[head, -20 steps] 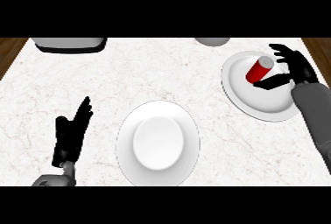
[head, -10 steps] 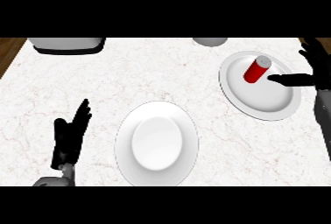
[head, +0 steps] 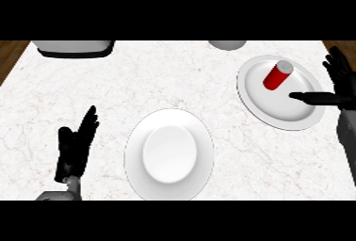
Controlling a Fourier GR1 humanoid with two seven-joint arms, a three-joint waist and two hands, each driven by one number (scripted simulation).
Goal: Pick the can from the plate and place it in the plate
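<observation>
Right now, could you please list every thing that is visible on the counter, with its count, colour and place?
can: one, red with pale top, on the right plate, upper part
right plate: one, white, far right of counter
middle plate: one, white, near edge, centre, nothing on it
dark tray-like item: one, black and grey, far left edge, partly cut off
grey round item: one, far edge, partly cut off
counter: one, white marble
left hand: black, open, resting at lower left
right hand: black, open, at right plate's right rim, apart from the can
</observation>
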